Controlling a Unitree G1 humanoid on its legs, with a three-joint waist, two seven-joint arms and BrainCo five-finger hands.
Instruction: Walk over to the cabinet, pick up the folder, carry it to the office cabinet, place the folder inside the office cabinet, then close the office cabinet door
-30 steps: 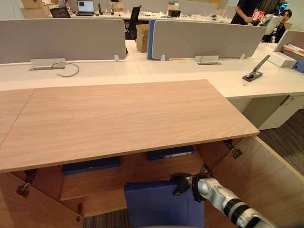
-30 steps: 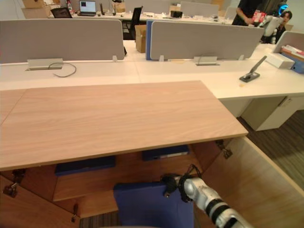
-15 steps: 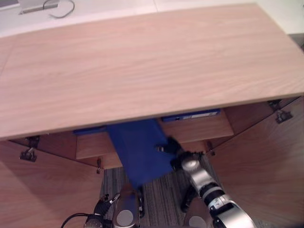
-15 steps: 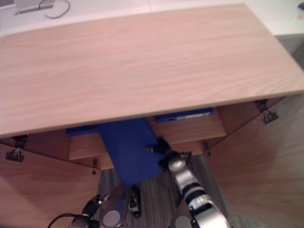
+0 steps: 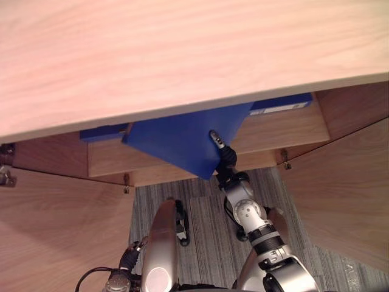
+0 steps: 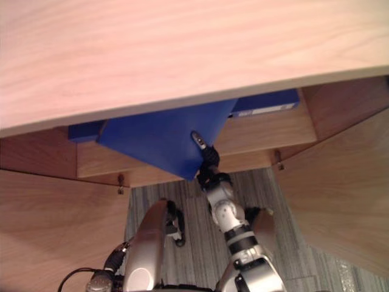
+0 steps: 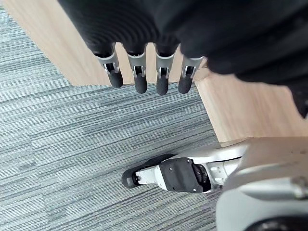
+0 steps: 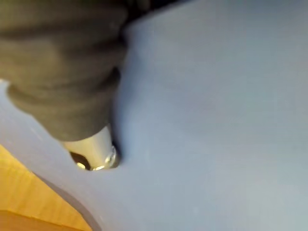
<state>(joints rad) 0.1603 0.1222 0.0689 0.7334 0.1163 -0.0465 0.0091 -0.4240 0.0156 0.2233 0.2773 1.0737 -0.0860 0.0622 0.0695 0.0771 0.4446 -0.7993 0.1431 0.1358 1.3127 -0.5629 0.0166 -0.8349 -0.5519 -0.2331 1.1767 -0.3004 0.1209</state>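
Observation:
The blue folder lies slanted in the opening of the wooden office cabinet, its far end hidden under the cabinet top. My right hand is shut on the folder's near corner, thumb on its upper face. Up close, the folder spreads past that thumb, which presses on it. My left hand hangs low over the grey carpet with straight fingers and holds nothing.
Two more blue folders lie on the shelf inside. The left door and the right door stand wide open on either side. Striped grey carpet lies between them.
The camera has tipped down towards the cabinet opening. My right hand has pushed the folder forward, so its far end now goes under the cabinet top.

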